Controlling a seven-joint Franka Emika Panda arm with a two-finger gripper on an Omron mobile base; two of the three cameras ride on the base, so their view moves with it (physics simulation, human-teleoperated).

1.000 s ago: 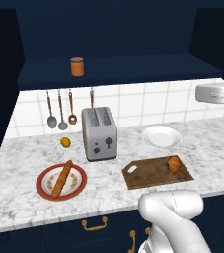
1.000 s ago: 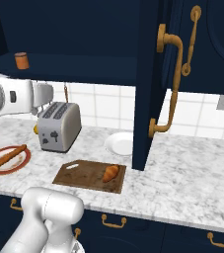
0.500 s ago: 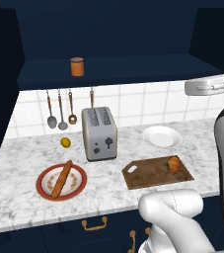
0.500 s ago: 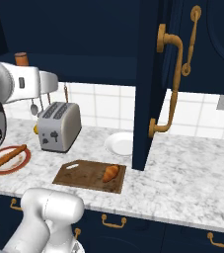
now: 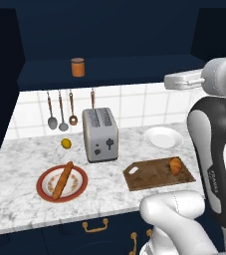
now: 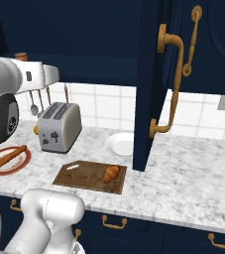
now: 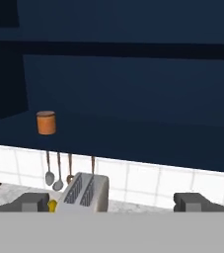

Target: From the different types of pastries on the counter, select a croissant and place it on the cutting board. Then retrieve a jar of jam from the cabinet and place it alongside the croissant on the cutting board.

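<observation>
Left base view: nearest along the front edge of the counter (image 5: 15,199), a white marble slab with grey veining, a red-rimmed plate (image 5: 62,183) is seen carrying the long bread stick (image 5: 62,180), and to its right the dark wooden cutting board (image 5: 157,174) is laid flat with the croissant (image 5: 175,165) resting on its right end. Behind these, a silver toaster (image 5: 100,134) is stood upright, a small lemon (image 5: 65,144) is set just left of it, and a white dish (image 5: 163,137) lies beyond the board. White tiled wall is seen further back, with spoons (image 5: 57,110) hung from it. Above the tiles the navy cabinet (image 5: 109,30) is open, and the jar of jam (image 5: 77,67) is stood upright on its shelf, towards the left. In the hand view the gripper (image 7: 113,202) is held level with that shelf, its two tips set wide apart with nothing between them, and the jar is seen well ahead, up and to the left
</observation>
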